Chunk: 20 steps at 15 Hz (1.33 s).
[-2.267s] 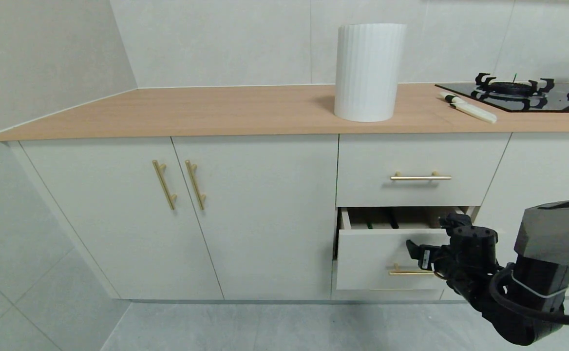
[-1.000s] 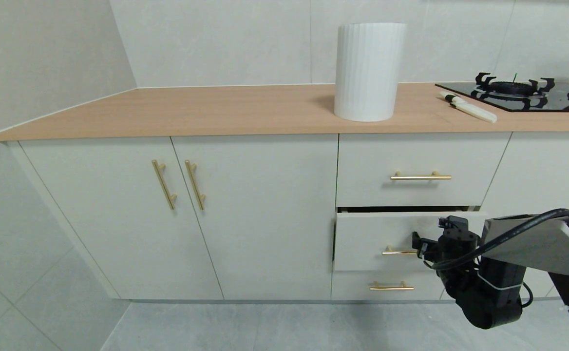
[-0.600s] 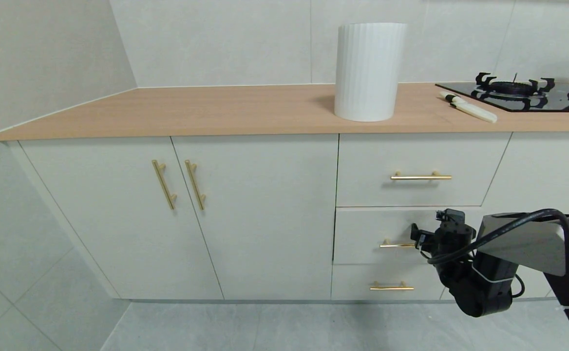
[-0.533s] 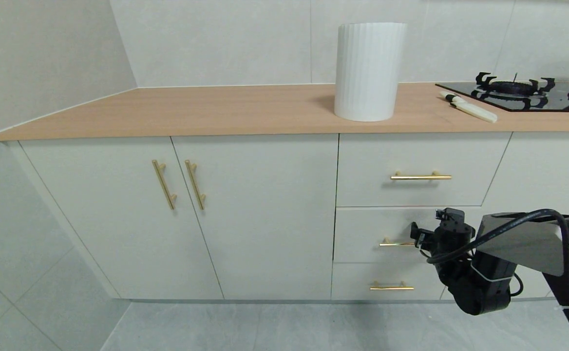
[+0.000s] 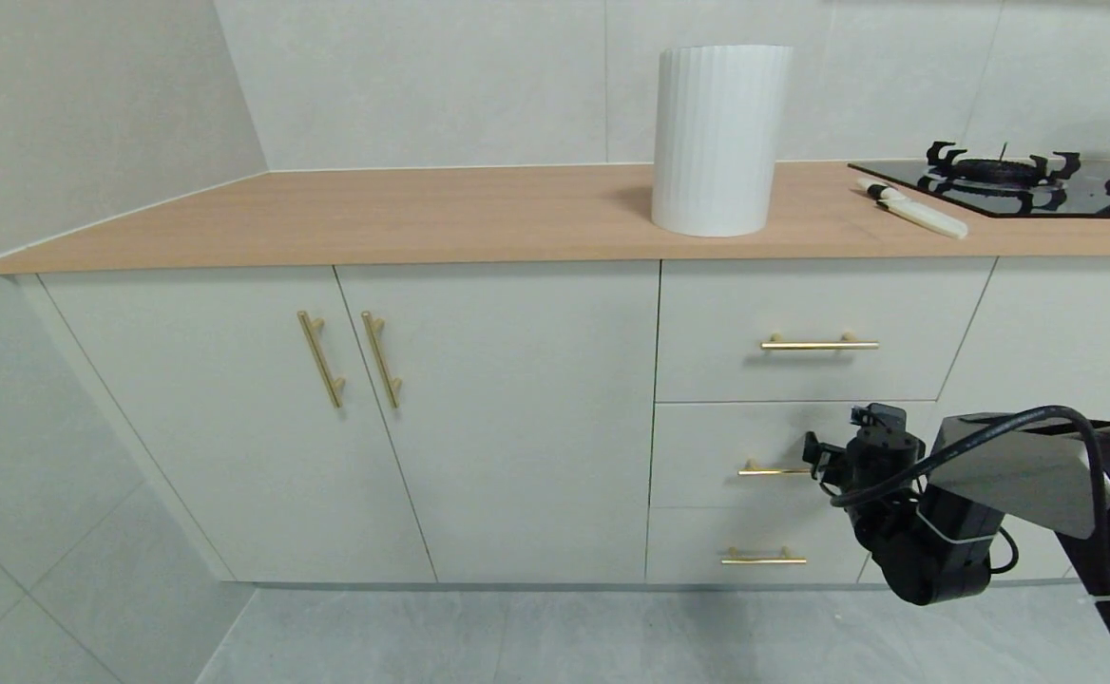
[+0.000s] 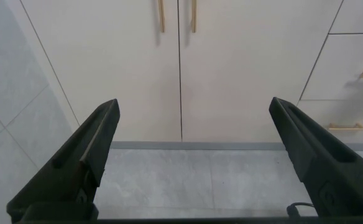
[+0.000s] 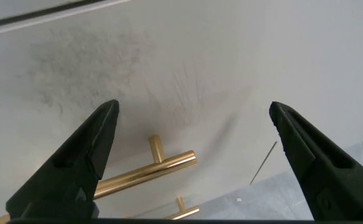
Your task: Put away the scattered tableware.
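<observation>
My right tool (image 5: 816, 463) hangs low, spread apart before the brass bar handle (image 5: 772, 470) of the shut middle drawer (image 5: 707, 442). The wrist view shows both fingers (image 7: 88, 162) clear of it. My left tool (image 6: 194, 109), also apart, faces cream cabinet doors (image 6: 231, 62). The white knife (image 5: 911, 211) lies on the wooden tabletop (image 5: 422, 214) beside the black hob (image 5: 1011, 185).

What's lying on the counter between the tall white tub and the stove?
A pale knife, flat on the wooden counter, as the head view shows.

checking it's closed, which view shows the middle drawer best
Head view: the whole middle drawer front sits flush, right gripper by its handle. Right wrist view shows a close patch; left wrist view, one edge.
</observation>
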Available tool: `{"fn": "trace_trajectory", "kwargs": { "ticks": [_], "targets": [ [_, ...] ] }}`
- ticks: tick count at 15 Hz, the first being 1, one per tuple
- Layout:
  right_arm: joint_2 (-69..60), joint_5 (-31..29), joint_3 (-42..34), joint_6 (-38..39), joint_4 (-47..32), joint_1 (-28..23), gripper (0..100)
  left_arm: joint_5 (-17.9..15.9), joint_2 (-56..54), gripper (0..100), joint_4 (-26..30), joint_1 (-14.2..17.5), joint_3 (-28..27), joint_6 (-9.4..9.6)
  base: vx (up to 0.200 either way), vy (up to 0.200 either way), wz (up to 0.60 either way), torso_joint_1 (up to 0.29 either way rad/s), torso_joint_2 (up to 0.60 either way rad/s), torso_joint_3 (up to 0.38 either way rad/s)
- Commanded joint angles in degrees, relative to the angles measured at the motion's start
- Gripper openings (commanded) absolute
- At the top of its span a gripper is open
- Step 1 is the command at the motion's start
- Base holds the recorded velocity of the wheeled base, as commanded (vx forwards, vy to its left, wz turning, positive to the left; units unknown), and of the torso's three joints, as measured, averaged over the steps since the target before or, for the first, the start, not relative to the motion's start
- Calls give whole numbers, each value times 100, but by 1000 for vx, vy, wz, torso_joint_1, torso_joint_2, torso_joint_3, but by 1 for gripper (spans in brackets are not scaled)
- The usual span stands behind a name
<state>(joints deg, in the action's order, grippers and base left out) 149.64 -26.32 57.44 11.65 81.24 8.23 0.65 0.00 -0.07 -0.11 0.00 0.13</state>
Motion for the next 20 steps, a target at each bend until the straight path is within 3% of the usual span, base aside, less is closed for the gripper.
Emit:
{"fn": "trace_trajectory", "kwargs": {
  "ticks": [1, 5, 10, 12, 15, 20],
  "targets": [
    [-58, 4, -23, 4, 15, 3, 100, 6, 9, 100, -1, 2, 0, -5, 0, 0, 0, 0, 0, 0],
    [-119, -5, -154, -14, 15, 21, 100, 6, 9, 100, -1, 2, 0, -5, 0, 0, 0, 0, 0, 0],
    [-1104, 83, -1174, -225, 15, 65, 100, 6, 9, 100, -1, 2, 0, -5, 0, 0, 0, 0, 0, 0],
    [-1728, 382, -1754, -366, -126, 100, 100, -3, 9, 100, -1, 2, 0, 4, 0, 0, 0, 0, 0, 0],
    [-3037, 496, -2220, -515, -961, 179, 100, -3, 9, 100, -1, 2, 0, -5, 0, 0, 0, 0, 0, 0],
    [-5823, 619, -2844, -612, -3096, 636, 100, 6, 9, 100, -1, 2, 0, -5, 0, 0, 0, 0, 0, 0]
  ]
}}
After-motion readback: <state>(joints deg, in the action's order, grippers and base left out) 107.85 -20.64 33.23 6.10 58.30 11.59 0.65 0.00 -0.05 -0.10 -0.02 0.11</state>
